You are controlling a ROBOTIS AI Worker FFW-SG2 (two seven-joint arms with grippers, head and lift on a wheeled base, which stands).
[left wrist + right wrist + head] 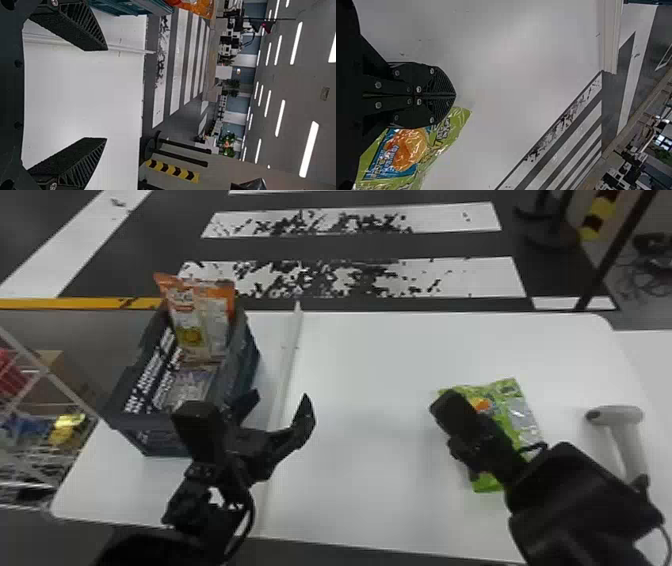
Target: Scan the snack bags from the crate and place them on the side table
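Just right of the dark crate (245, 357), my left gripper (280, 400) is open over the table; its fingers stand wide apart in the left wrist view, around the gripper (105, 95), with nothing between them. An orange snack bag (197, 317) stands upright in the crate's far end, above flat clear-wrapped packs (190, 385). A green snack bag (517, 410) lies on the table at the right, partly hidden beneath my right arm. My right gripper (465, 470) is over its left part; in the right wrist view the gripper (455, 95) is shut, beside the green bag (443, 136).
A white handheld scanner (627, 435) stands on the white table (370, 490) right of the green bag. A raised white strip (287, 370) crosses the table beside the crate. Left of the table is a wire rack (47, 375) with packs.
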